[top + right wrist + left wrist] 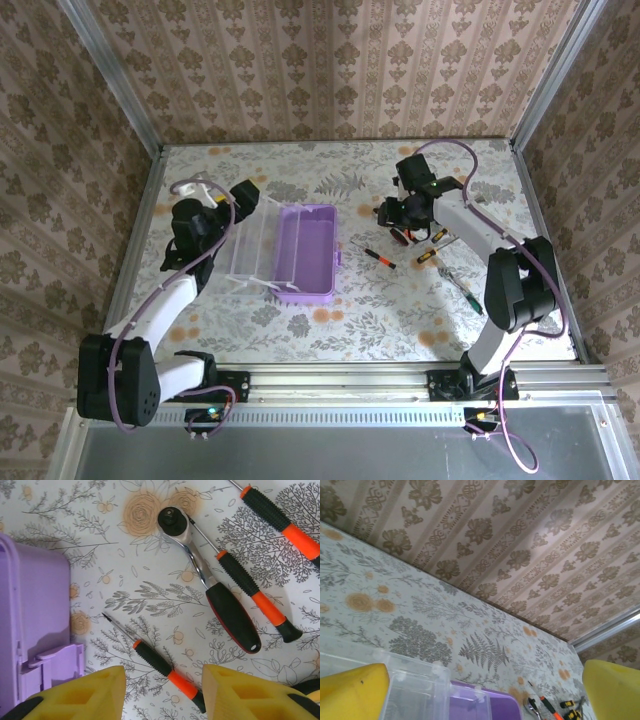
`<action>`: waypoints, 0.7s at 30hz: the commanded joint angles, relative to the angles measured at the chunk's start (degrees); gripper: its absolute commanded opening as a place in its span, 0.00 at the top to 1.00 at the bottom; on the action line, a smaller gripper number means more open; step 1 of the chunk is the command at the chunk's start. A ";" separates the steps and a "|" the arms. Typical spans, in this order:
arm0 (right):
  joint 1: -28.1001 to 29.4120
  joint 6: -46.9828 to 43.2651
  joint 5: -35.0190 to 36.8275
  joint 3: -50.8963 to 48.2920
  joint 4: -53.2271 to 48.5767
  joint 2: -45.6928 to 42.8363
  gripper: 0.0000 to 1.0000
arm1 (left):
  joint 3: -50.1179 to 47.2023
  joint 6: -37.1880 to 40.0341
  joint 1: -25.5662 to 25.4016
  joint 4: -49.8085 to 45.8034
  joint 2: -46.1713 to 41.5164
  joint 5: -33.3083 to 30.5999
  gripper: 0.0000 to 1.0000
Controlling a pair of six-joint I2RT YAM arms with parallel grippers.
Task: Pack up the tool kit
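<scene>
The purple tool box (305, 250) lies open in the middle of the table, its clear lid (250, 245) swung out to the left. My left gripper (243, 203) hovers at the lid's far left corner. It is wide open and empty, with the lid (415, 690) below its yellow fingers (352, 692). My right gripper (162, 692) is open well above the table. A small black-and-orange screwdriver (165, 667) lies loose below its fingers (250, 695). A ratchet (210, 580) and two more screwdrivers (255, 597) (282, 522) lie beyond it.
The box's latch side (35, 625) is close to the left of my right gripper. A green-handled wrench (462, 290) lies near the right arm. Patterned walls and metal posts enclose the table on three sides.
</scene>
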 commanded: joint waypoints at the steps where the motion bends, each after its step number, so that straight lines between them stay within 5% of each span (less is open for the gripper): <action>1: -0.27 -1.08 1.38 -0.83 0.45 0.92 0.56 | -0.15 -0.19 0.10 3.79 -0.24 2.65 0.00; 7: -0.25 -1.23 1.86 0.77 -0.04 3.17 0.64 | 0.25 -0.34 0.24 4.21 0.75 3.02 0.00; 21: -0.28 -3.13 4.31 7.60 -3.39 9.42 0.66 | 3.45 -6.78 0.19 6.48 8.09 12.31 0.00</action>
